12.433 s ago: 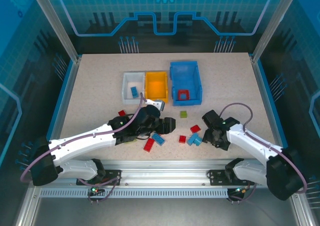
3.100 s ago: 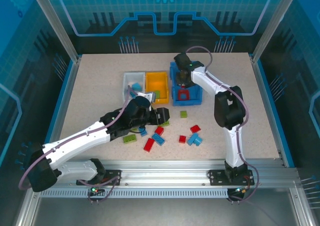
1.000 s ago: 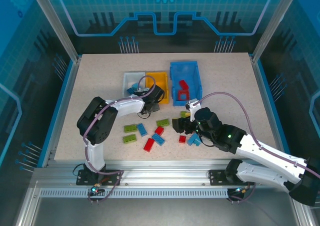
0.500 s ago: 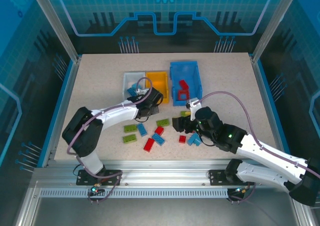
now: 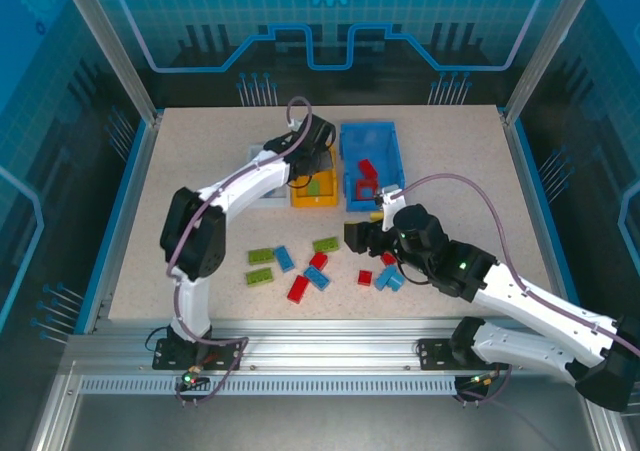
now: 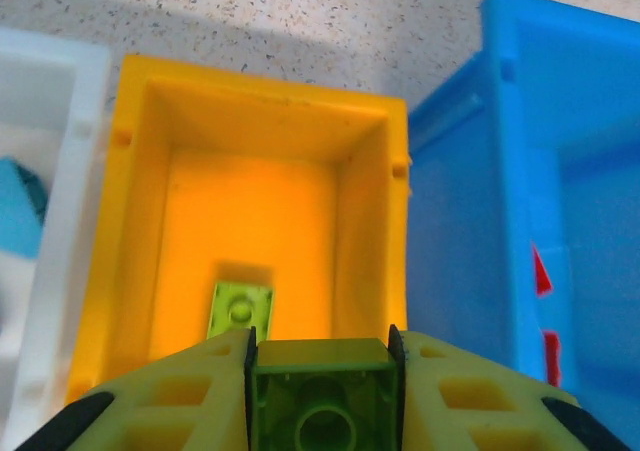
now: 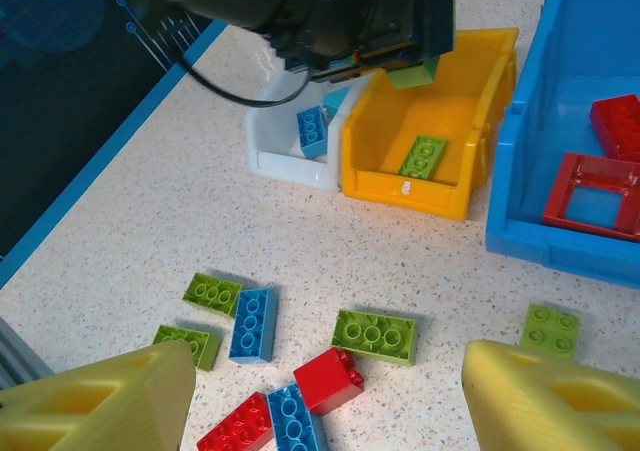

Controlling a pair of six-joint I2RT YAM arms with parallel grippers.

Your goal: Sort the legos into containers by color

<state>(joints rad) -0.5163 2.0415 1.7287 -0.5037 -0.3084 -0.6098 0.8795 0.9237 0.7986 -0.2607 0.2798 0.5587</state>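
Observation:
My left gripper (image 6: 320, 356) is shut on a green lego (image 6: 320, 403) and hangs over the near end of the yellow container (image 6: 260, 81), where another green lego (image 6: 240, 309) lies. From above, that gripper (image 5: 310, 149) sits over the yellow container (image 5: 312, 203), between the white container (image 5: 268, 201) and the blue container (image 5: 368, 128). My right gripper (image 7: 328, 369) stands open above loose legos on the table: a green one (image 7: 375, 334), a red one (image 7: 328, 379) and a blue one (image 7: 254, 323). A red frame (image 7: 595, 196) lies in the blue container (image 7: 540, 241).
More loose legos are scattered in front of the containers, among them green (image 5: 262, 257), red (image 5: 297, 289) and blue (image 5: 388, 278). A light blue lego (image 7: 312, 129) lies in the white container (image 7: 285, 161). A small green lego (image 7: 550, 329) sits by the blue container.
My left gripper has come down a little and moved back from the front of the containers to above the yellow one, with the green lego in it. The right arm has risen and shifted a good way.

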